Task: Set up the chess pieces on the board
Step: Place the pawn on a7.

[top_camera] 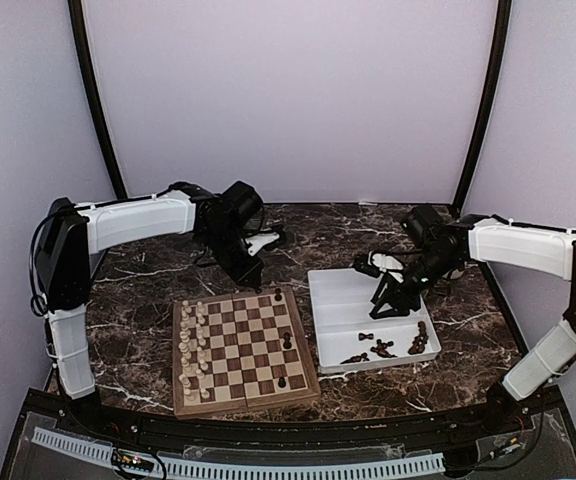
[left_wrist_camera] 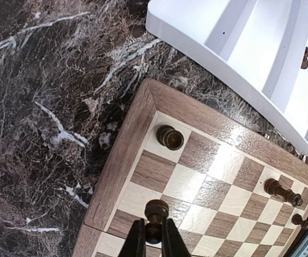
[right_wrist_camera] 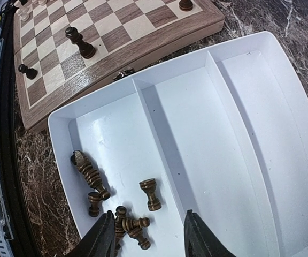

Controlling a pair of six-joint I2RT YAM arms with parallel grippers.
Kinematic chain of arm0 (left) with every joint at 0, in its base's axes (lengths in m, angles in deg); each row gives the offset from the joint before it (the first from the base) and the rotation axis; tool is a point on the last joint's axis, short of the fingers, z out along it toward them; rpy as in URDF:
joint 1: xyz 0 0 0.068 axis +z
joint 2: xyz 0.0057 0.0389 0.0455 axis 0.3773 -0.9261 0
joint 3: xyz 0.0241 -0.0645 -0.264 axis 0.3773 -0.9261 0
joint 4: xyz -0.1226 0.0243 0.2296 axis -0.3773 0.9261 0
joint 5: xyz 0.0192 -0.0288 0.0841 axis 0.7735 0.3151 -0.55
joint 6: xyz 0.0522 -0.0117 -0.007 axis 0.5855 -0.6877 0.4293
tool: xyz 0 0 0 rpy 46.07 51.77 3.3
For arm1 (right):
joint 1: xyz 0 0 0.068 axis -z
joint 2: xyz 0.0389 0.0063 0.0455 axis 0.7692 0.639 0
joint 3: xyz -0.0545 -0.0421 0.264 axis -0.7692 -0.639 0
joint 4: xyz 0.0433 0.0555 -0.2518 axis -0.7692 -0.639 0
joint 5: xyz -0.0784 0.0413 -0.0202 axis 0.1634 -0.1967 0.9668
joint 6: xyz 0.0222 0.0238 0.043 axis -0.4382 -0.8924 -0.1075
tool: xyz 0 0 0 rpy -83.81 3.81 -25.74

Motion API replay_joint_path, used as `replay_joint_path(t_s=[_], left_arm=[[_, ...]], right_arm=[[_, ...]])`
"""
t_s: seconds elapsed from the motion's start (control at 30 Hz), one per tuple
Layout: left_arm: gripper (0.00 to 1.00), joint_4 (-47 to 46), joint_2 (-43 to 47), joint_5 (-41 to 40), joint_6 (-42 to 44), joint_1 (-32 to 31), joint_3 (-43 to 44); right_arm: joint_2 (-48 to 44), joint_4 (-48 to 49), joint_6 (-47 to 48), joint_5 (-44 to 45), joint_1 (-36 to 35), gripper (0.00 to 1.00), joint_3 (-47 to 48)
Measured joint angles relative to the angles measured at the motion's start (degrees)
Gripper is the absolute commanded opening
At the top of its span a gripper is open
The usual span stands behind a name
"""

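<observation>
Dark piece hung above board, close to frame, near corner piece. Left fingers clenched on it from both sides. Cream pieces lined two rows along board's left side. Loose dark pieces lay in end compartment of white tray, just right of board. Right fingers released, partly open above that pile. Board and tray sat on marble tabletop.

Cropped, masked, too small
Cut by left wrist view's edges: board, white tray. Masked by left gripper fingers: lower half of dark piece. Too small to sort: cream pieces toward left table edge.
</observation>
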Motion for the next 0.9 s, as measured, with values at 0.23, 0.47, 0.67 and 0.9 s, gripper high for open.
replay_joint_path(t_s=[0.23, 0.47, 0.67, 0.9], left_arm=[[0.02, 0.7, -3.8, -0.1, -0.1, -0.2, 2.4], [0.05, 0.7, -5.5, 0.0, -0.1, -0.6, 3.7], [0.06, 1.1, -7.6, -0.5, -0.1, -1.5, 5.2], [0.06, 1.8, -9.2, -2.6, -0.1, -2.1, 5.6]], right_arm=[[1.0, 0.3, 0.0, 0.5, -0.8, 0.46, -0.3], [2.0, 0.4, 0.0, 0.9, -1.3, 0.47, -0.3], [2.7, 0.3, 0.0, 1.0, -1.7, 0.48, -0.3], [3.0, 0.3, 0.0, 1.2, -2.3, 0.48, -0.3]])
